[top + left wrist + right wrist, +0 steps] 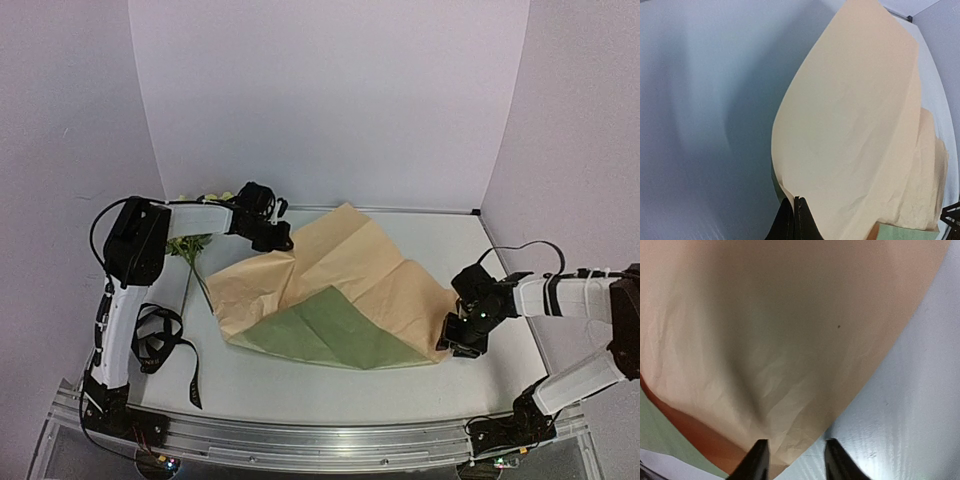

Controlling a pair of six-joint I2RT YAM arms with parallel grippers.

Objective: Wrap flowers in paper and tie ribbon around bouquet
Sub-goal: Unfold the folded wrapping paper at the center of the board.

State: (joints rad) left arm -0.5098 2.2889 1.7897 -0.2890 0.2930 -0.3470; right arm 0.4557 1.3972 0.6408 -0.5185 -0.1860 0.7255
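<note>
The paper (340, 285) lies across the middle of the table, mostly tan side up, with an olive-green flap folded over at the front. My left gripper (272, 237) is shut on the sheet's far left edge; in the left wrist view its gripper (793, 201) pinches the paper (850, 125) between closed tips. My right gripper (462, 340) stands open at the sheet's right corner. In the right wrist view that gripper (796, 454) has its fingers apart, and the paper (780, 340) corner lies between them. The flowers (190, 245) lie at the far left, partly behind my left arm. The ribbon (190, 375) lies by the left arm's base.
White walls close the table at the back and sides. A metal rail (320, 440) runs along the near edge. Black cables (150, 340) loop beside the left arm's base. Bare tabletop (440, 235) shows to the right of the sheet and in front of it.
</note>
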